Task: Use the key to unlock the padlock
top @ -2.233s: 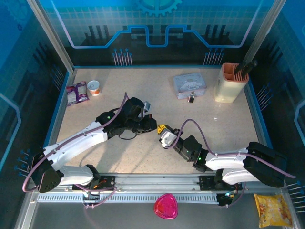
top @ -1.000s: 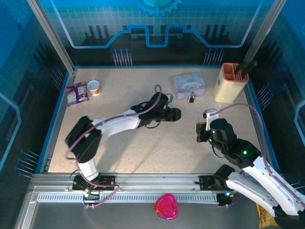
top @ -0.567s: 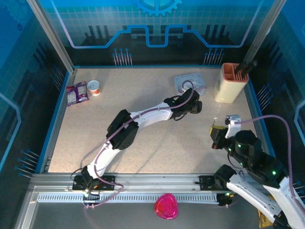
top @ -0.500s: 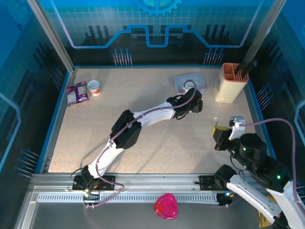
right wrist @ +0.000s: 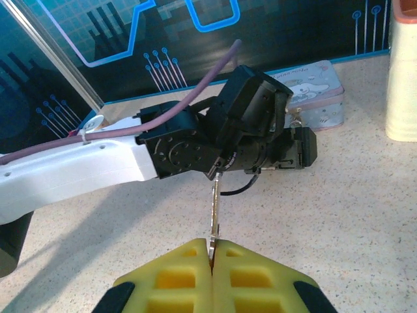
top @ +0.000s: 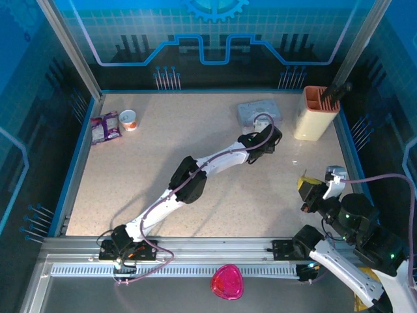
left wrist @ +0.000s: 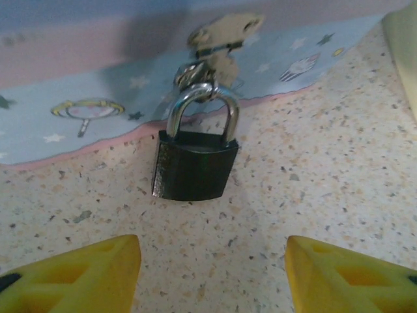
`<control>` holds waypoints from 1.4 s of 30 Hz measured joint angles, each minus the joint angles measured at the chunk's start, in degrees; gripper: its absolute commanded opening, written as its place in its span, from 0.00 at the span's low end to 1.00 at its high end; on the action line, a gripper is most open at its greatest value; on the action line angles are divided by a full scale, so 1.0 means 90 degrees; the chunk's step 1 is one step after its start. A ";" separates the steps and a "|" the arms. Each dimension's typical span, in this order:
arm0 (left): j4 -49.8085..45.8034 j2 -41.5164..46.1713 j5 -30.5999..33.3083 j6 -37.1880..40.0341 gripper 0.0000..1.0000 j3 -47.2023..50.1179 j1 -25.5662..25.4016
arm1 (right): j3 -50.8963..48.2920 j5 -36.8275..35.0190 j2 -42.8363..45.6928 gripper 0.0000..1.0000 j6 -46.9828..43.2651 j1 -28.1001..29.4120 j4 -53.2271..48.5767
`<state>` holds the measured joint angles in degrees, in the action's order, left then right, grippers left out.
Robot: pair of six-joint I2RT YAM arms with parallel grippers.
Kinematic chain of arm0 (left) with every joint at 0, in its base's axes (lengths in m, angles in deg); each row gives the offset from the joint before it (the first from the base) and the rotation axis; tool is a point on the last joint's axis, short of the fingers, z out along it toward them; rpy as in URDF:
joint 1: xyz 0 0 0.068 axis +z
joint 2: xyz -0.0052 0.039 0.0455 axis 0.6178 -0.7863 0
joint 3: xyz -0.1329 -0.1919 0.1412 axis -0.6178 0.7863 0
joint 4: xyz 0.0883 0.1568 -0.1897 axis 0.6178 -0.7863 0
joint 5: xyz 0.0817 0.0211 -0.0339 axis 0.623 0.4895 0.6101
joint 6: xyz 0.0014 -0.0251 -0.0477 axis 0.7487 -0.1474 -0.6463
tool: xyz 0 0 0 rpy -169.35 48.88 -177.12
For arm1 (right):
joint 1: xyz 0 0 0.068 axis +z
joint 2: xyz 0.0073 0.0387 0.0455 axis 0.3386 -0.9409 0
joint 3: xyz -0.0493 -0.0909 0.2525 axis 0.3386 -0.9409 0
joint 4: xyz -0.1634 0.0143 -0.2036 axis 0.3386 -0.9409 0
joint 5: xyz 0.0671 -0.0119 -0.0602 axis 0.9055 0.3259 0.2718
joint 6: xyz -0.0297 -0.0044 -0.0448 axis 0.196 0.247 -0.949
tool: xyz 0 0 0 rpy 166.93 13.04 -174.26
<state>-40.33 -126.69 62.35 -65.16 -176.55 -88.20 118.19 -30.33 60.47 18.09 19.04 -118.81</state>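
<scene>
From above, the left arm lies stretched across the table [top: 195,130] toward two o'clock. The left gripper [top: 266,138] is just at the near edge of a pale blue tin [top: 259,109] and covers the spot in front of it. A cream pen holder with an orange rim [top: 317,114] stands at three o'clock of the tin. At the table's ten o'clock corner are a small cup [top: 128,119] and a purple packet [top: 105,127]. The right gripper [top: 305,185] is raised at about four o'clock of the table, well apart from the tin, yellow pads together.

In the left wrist view, the padlock [left wrist: 195,171] stands upright on the speckled surface, dark body toward the camera. Its silvery shackle [left wrist: 202,111] points to twelve o'clock and is hooked through the tin's clasp. The yellow fingers [left wrist: 71,274] sit at seven and five o'clock, spread wide and touching nothing; the padlock is beyond the gap between them.

In the right wrist view, the yellow pads are pressed together on a thin key [right wrist: 214,212], whose blade points to twelve o'clock at the left arm's wrist. The tin is at one o'clock behind it.
</scene>
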 measured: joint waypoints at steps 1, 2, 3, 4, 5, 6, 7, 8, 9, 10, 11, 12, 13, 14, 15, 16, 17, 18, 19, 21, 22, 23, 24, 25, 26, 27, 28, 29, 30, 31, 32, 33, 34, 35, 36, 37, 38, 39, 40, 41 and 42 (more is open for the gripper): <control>0.0012 -0.0083 -0.0002 -0.0056 0.57 -0.0083 0.0012 | -0.0053 0.0029 0.0012 0.00 0.0007 -0.0002 0.0027; 0.0015 -0.0165 -0.0024 -0.0168 0.56 -0.0168 0.0032 | -0.0136 0.0070 0.0034 0.00 0.0029 -0.0002 0.0044; 0.0007 -0.0223 -0.0024 -0.0255 0.57 -0.0221 0.0056 | -0.0216 0.0102 0.0056 0.00 0.0053 -0.0002 0.0041; 0.0002 -0.0245 -0.0049 -0.0362 0.57 -0.0279 0.0075 | -0.0282 0.0136 0.0070 0.00 0.0075 -0.0002 0.0044; 0.0051 -0.0248 -0.0107 -0.0500 0.57 -0.0325 0.0097 | -0.0335 0.0175 0.0080 0.00 0.0097 -0.0002 0.0041; 0.0085 -0.0255 -0.0160 -0.0622 0.57 -0.0362 0.0126 | -0.0376 0.0206 0.0085 0.00 0.0121 -0.0002 0.0044; 0.0112 -0.0257 -0.0211 -0.0736 0.57 -0.0374 0.0163 | -0.0393 0.0221 0.0085 0.00 0.0126 -0.0002 0.0044; 0.0146 -0.0267 -0.0267 -0.0860 0.57 -0.0379 0.0209 | -0.0398 0.0231 0.0090 0.00 0.0141 -0.0002 0.0041; 0.0187 -0.0294 -0.0328 -0.0971 0.58 -0.0393 0.0257 | -0.0398 0.0245 0.0097 0.00 0.0146 -0.0002 0.0051; 0.0231 -0.0333 -0.0372 -0.1032 0.58 -0.0415 0.0296 | -0.0398 0.0250 0.0104 0.00 0.0146 -0.0002 0.0061; 0.0233 -0.0376 -0.0435 -0.1107 0.59 -0.0488 0.0335 | -0.0398 0.0260 0.0114 0.00 0.0148 -0.0002 0.0068; 0.0255 -0.0384 -0.0464 -0.1158 0.59 -0.0556 0.0347 | -0.0398 0.0267 0.0114 0.00 0.0151 -0.0002 0.0070; 0.0296 -0.0415 -0.0488 -0.1195 0.60 -0.0627 0.0355 | -0.0398 0.0272 0.0117 0.00 0.0151 -0.0002 0.0073; 0.0325 -0.0449 -0.0498 -0.1205 0.61 -0.0673 0.0362 | -0.0401 0.0270 0.0119 0.00 0.0165 -0.0002 0.0075; 0.0369 -0.0478 -0.0532 -0.1222 0.61 -0.0687 0.0374 | -0.0401 0.0272 0.0121 0.00 0.0168 -0.0002 0.0080; 0.0393 -0.0512 -0.0534 -0.1234 0.60 -0.0690 0.0384 | -0.0406 0.0272 0.0121 0.00 0.0168 -0.0002 0.0092; 0.0389 -0.0529 -0.0537 -0.1251 0.59 -0.0729 0.0386 | -0.0408 0.0272 0.0121 0.00 0.0168 -0.0002 0.0095; 0.0413 -0.0544 -0.0578 -0.1275 0.57 -0.0763 0.0386 | -0.0410 0.0272 0.0121 0.00 0.0168 -0.0002 0.0097; 0.0425 -0.0556 -0.0602 -0.1309 0.56 -0.0770 0.0389 | -0.0410 0.0274 0.0121 0.00 0.0168 -0.0002 0.0102; 0.0427 -0.0568 -0.0614 -0.1355 0.51 -0.0770 0.0403 | -0.0410 0.0296 0.0121 0.00 0.0168 -0.0002 0.0141; 0.0437 -0.0571 -0.0646 -0.1370 0.49 -0.0772 0.0415 | -0.0410 0.0313 0.0121 0.00 0.0168 -0.0002 0.0146; 0.0432 -0.0578 -0.0653 -0.1404 0.46 -0.0775 0.0430 | -0.0410 0.0321 0.0121 0.00 0.0168 -0.0002 0.0151; 0.0423 -0.0578 -0.0651 -0.1426 0.44 -0.0775 0.0440 | -0.0410 0.0323 0.0121 0.00 0.0168 -0.0002 0.0163; 0.0420 -0.0580 -0.0653 -0.1450 0.42 -0.0775 0.0454 | -0.0410 0.0328 0.0121 0.00 0.0168 -0.0002 0.0172; 0.0408 -0.0580 -0.0653 -0.1472 0.41 -0.0775 0.0469 | -0.0410 0.0342 0.0121 0.00 0.0168 -0.0002 0.0182; 0.0410 -0.0580 -0.0648 -0.1479 0.41 -0.0775 0.0478 | -0.0410 0.0342 0.0121 0.00 0.0168 -0.0002 0.0185; 0.0413 -0.0580 -0.0648 -0.1479 0.40 -0.0775 0.0486 | -0.0410 0.0342 0.0121 0.00 0.0168 -0.0002 0.0185; 0.0410 -0.0580 -0.0646 -0.1481 0.39 -0.0772 0.0495 | -0.0410 0.0345 0.0121 0.00 0.0168 -0.0002 0.0185; 0.0423 -0.0578 -0.0646 -0.1481 0.38 -0.0738 0.0500 | -0.0410 0.0345 0.0119 0.00 0.0168 -0.0002 0.0185; 0.0459 -0.0559 -0.0631 -0.1474 0.38 -0.0673 0.0503 | -0.0410 0.0345 0.0119 0.00 0.0170 -0.0002 0.0185; 0.0520 -0.0510 -0.0605 -0.1479 0.37 -0.0566 0.0503 | -0.0410 0.0342 0.0119 0.00 0.0170 -0.0002 0.0185; 0.0612 -0.0410 -0.0593 -0.1477 0.37 -0.0362 0.0500 | -0.0410 0.0345 0.0119 0.00 0.0170 -0.0002 0.0185; 0.0726 -0.0316 -0.0580 -0.1477 0.37 -0.0168 0.0500 | -0.0410 0.0345 0.0119 0.00 0.0170 -0.0002 0.0185; 0.0852 -0.0182 -0.0571 -0.1477 0.36 0.0100 0.0500 | -0.0410 0.0345 0.0117 0.00 0.0172 -0.0002 0.0187; 0.0967 -0.0036 -0.0546 -0.1477 0.36 0.0386 0.0500 | -0.0415 0.0345 0.0114 0.00 0.0175 -0.0002 0.0189; 0.1044 0.0078 -0.0525 -0.1474 0.35 0.0602 0.0503 | -0.0425 0.0347 0.0109 0.00 0.0187 -0.0002 0.0194; 0.1137 0.0221 -0.0495 -0.1469 0.34 0.0867 0.0503 | -0.0449 0.0357 0.0102 0.00 0.0189 -0.0002 0.0211; 0.1243 0.0374 -0.0469 -0.1455 0.33 0.1161 0.0508 | -0.0476 0.0362 0.0078 0.00 0.0192 -0.0002 0.0233; 0.1328 0.0493 -0.0454 -0.1447 0.32 0.1389 0.0510 | -0.0493 0.0367 0.0051 0.00 0.0192 -0.0002 0.0243; 0.1457 0.0668 -0.0435 -0.1430 0.29 0.1712 0.0522 | -0.0508 0.0369 0.0012 0.00 0.0194 -0.0002 0.0253; 0.1571 0.0821 -0.0432 -0.1382 0.26 0.1999 0.0537 | -0.0532 0.0384 -0.0029 0.00 0.0202 -0.0002 0.0284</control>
<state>-26.18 -119.30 58.46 -77.60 -158.56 -83.37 113.41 -26.88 60.21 19.90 19.01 -116.25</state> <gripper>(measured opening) 0.302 0.064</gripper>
